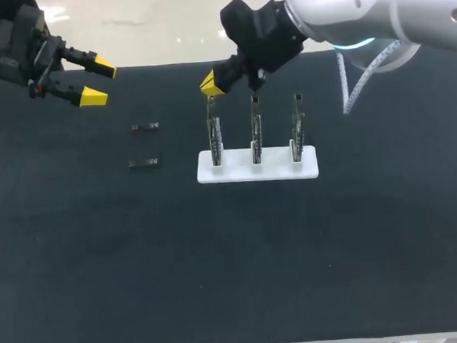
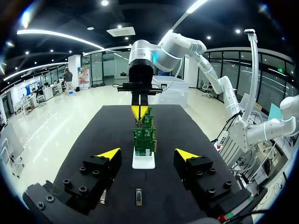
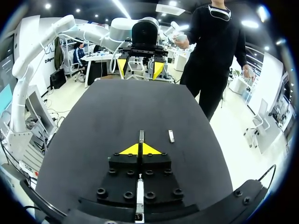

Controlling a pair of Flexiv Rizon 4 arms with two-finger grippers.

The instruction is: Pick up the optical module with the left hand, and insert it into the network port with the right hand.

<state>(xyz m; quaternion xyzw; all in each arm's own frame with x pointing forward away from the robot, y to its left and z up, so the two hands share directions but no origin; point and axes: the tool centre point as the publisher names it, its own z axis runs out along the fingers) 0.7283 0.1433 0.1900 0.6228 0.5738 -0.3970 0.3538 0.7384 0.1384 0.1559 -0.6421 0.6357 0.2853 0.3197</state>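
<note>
Two small dark optical modules lie on the black mat, one (image 1: pixel 145 127) behind the other (image 1: pixel 144 163); both show under my left gripper (image 2: pixel 138 196) (image 2: pixel 103 196) and ahead of my right gripper (image 3: pixel 141 136) (image 3: pixel 171 136). A white stand (image 1: pixel 311 170) holds three upright green boards (image 1: pixel 214 133) with the ports. My left gripper (image 1: pixel 99 82) (image 2: pixel 148 154) hovers open and empty at the far left, apart from the modules. My right gripper (image 1: pixel 210 82) (image 3: pixel 140 149) is shut just above the top of the leftmost board, with nothing seen between its fingers.
The black mat (image 1: pixel 297 253) covers the whole table, with a wide bare stretch in front of the stand. In the left wrist view the boards (image 2: pixel 144 140) stand in a row ahead, with my right gripper (image 2: pixel 140 112) behind them.
</note>
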